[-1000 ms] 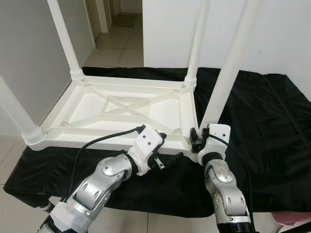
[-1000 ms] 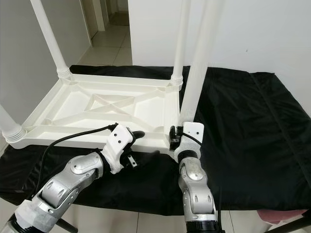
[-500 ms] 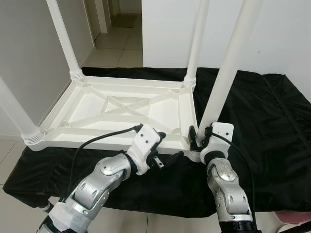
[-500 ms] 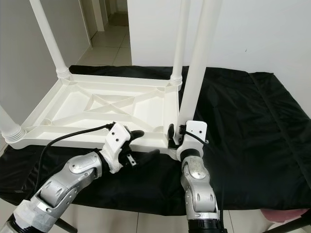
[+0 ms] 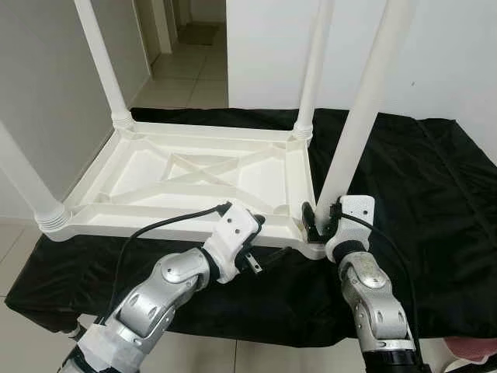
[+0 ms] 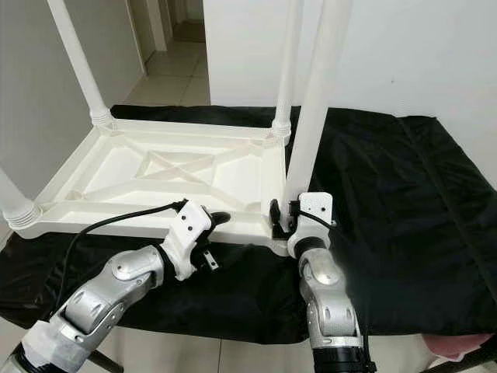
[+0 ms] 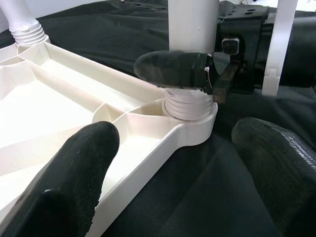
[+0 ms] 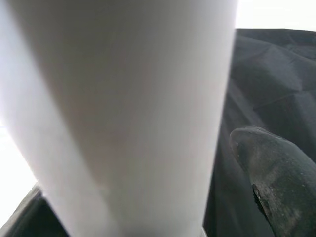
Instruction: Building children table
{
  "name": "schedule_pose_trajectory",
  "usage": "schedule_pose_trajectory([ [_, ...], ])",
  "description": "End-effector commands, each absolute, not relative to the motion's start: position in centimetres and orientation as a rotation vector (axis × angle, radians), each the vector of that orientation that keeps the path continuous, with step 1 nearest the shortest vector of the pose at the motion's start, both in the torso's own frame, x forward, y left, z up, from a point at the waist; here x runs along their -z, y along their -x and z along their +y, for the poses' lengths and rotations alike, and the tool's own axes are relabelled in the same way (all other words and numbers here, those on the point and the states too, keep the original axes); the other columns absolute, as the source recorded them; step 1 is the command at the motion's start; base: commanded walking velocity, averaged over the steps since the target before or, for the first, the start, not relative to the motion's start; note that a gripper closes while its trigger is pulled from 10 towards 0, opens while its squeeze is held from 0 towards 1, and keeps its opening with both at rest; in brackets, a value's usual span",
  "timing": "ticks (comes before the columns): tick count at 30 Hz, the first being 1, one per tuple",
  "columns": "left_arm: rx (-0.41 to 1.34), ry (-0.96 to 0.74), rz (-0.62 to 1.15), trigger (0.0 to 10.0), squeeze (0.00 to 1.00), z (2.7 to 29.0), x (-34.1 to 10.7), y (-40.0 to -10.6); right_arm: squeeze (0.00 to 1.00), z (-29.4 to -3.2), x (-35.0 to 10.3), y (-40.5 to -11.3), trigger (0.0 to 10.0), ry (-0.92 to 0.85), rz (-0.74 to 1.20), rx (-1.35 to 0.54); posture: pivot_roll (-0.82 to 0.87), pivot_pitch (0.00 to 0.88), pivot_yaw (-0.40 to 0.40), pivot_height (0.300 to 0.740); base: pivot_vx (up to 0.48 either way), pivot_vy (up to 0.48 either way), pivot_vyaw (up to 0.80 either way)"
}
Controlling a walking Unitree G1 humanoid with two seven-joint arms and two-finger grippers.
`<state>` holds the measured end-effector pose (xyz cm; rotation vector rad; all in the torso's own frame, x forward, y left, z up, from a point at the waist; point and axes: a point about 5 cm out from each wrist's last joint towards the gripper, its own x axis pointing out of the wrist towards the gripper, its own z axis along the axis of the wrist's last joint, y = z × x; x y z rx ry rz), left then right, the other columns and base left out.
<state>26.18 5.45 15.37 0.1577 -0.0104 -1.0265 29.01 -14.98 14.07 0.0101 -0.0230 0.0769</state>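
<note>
A white plastic children's table (image 5: 155, 225) lies upside down on a black cloth (image 5: 419, 179), four legs pointing up. My right gripper (image 5: 320, 224) is shut on the base of the near right leg (image 5: 361, 116), just above its ribbed socket (image 7: 190, 106) at the table's corner. The leg (image 8: 123, 108) stands close against one right finger (image 8: 271, 168). My left gripper (image 5: 268, 237) is open at the table's near rim, left of that corner. One left finger (image 7: 84, 163) hovers over the table's underside, the other over the cloth, holding nothing.
The other legs stand at the far right (image 5: 314, 70), far left (image 5: 101, 62) and near left (image 5: 27, 183). The cloth-covered surface ends close in front of me, with tiled floor (image 5: 15, 256) beyond it. A white wall (image 5: 450, 54) rises behind, and a hallway (image 5: 186, 47) opens at the back.
My left gripper has stayed at the table's near rim. The right arm has drifted slightly right, still holding the leg, which stands a little more upright.
</note>
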Motion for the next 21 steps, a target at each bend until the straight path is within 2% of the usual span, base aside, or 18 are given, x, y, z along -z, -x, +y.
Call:
schedule_pose_trajectory([
  [1,1.143,-0.198,0.002,10.0,0.00,5.6,-15.0,-25.8,0.00,-14.9,-13.7,-29.2,10.0,-0.021,-0.017,-0.124,-0.07,0.000,0.018,0.740,0.000,0.000,0.00],
  [10,1.151,-0.221,0.009,10.0,0.00,5.9,-14.8,-25.5,0.00,-15.6,-14.2,-29.3,10.0,0.023,-0.046,-0.232,-0.07,0.004,0.033,0.740,0.000,0.000,0.00],
  [21,1.170,-0.223,0.011,10.0,0.00,5.8,-14.7,-25.3,0.00,-16.4,-14.0,-29.4,10.0,0.075,-0.045,-0.274,-0.07,0.007,0.042,0.740,0.000,0.000,0.00],
])
